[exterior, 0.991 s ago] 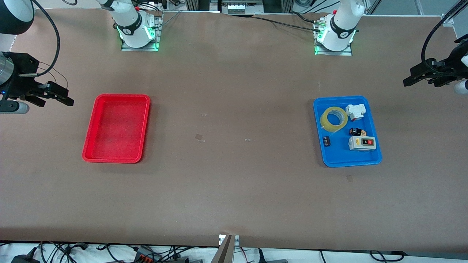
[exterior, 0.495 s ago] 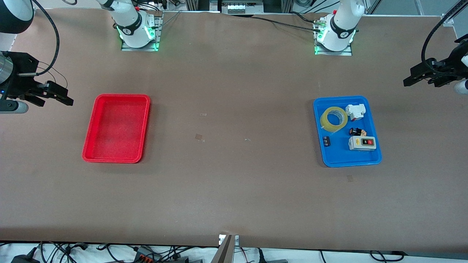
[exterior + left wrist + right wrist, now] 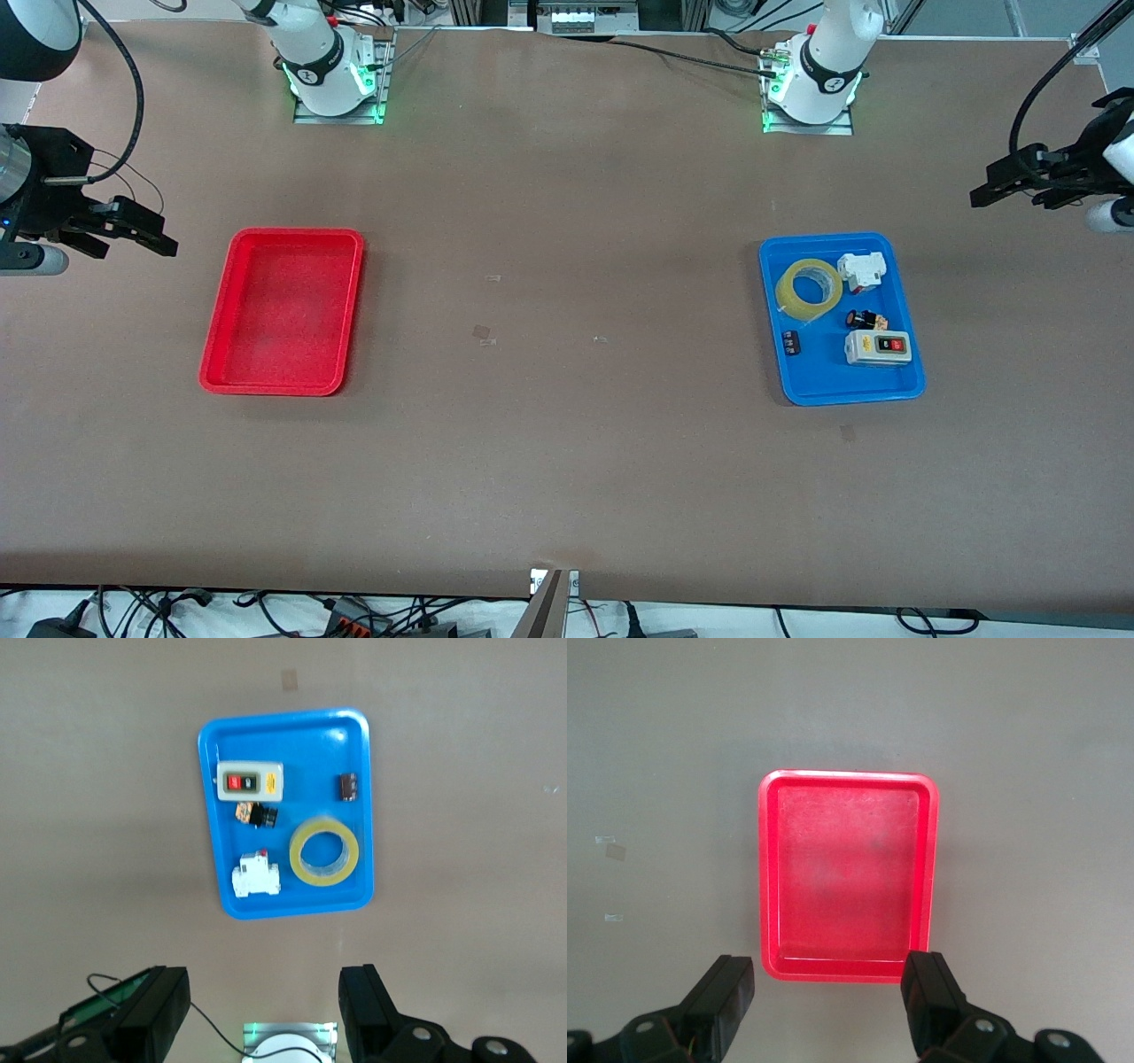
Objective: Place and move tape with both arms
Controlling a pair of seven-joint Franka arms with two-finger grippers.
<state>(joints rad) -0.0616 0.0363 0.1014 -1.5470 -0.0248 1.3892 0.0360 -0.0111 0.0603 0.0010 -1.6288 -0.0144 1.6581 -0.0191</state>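
One tape (image 3: 809,288) lies flat in one blue tray (image 3: 904,385), beside four small parts: two switch boxes (image 3: 876,347) and two dark pieces. One red tray (image 3: 282,385) is bare. Left end effector (image 3: 264,1005) and right end effector (image 3: 830,994) hang high, fingers apart; only the front view shows both trays on the bench (image 3: 567,461).

Both arms are white with black bands and green-lit bases; black cables loop to the black left gripper (image 3: 1005,188) and the black right gripper (image 3: 133,232), each with blocky fingers
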